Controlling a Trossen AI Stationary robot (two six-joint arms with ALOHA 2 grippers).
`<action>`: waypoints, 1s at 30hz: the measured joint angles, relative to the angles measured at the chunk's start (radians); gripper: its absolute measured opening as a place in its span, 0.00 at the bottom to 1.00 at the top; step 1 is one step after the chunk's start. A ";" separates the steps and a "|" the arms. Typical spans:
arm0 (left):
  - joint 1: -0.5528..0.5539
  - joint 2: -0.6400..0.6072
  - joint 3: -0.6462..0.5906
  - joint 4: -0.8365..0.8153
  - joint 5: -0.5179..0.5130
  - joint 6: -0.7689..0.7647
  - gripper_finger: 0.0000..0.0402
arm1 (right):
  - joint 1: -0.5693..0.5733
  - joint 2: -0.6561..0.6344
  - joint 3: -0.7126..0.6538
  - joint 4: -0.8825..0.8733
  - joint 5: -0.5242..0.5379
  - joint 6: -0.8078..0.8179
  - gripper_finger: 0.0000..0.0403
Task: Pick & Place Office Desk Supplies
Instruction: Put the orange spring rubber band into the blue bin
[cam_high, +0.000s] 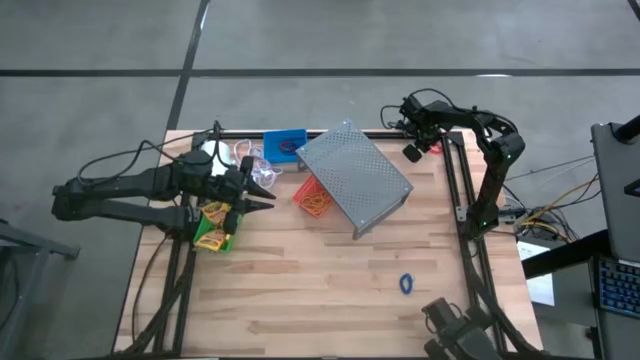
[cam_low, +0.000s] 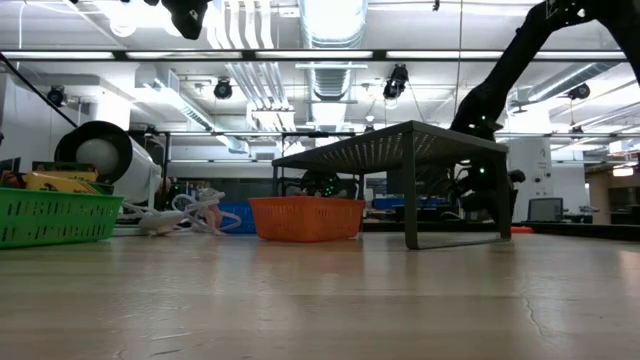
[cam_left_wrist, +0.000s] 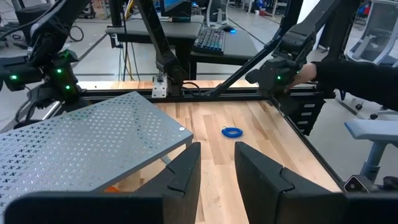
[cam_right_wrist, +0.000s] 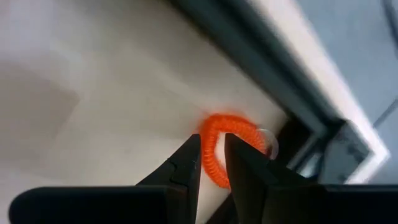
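Note:
A red ring band (cam_right_wrist: 239, 134) lies flat on the table at the far right corner (cam_high: 432, 147), beside the dark frame rail. My right gripper (cam_right_wrist: 212, 148) points down just above it, slightly open, its fingertips on either side of the band's near arc (cam_high: 412, 152). A blue ring band (cam_high: 406, 284) lies on the wood toward the near right (cam_left_wrist: 232, 132). My left gripper (cam_left_wrist: 216, 149) hangs open and holds nothing, above the table's left part (cam_high: 272, 190). The green bin (cam_high: 215, 228) holds yellow crayon boxes; an orange bin (cam_high: 313, 198) and a blue bin (cam_high: 285, 145) stand by the rack.
A grey perforated rack (cam_high: 355, 178) stands on its legs in the far middle of the table, over part of the orange bin (cam_low: 305, 217). A white roll with cord (cam_low: 115, 160) lies at the far left. A person's dark sleeve (cam_left_wrist: 354, 71) shows beyond the table's right side.

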 joint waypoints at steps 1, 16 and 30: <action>0.000 0.000 0.000 0.000 0.000 0.000 0.26 | 0.002 0.000 -0.005 0.002 -0.005 -0.006 0.17; 0.000 0.000 0.000 0.000 0.000 0.000 0.26 | 0.015 -0.001 0.010 0.015 0.037 -0.029 0.17; 0.000 0.000 0.000 -0.007 0.000 -0.004 0.26 | -0.020 -0.001 -0.004 0.022 -0.087 0.021 0.17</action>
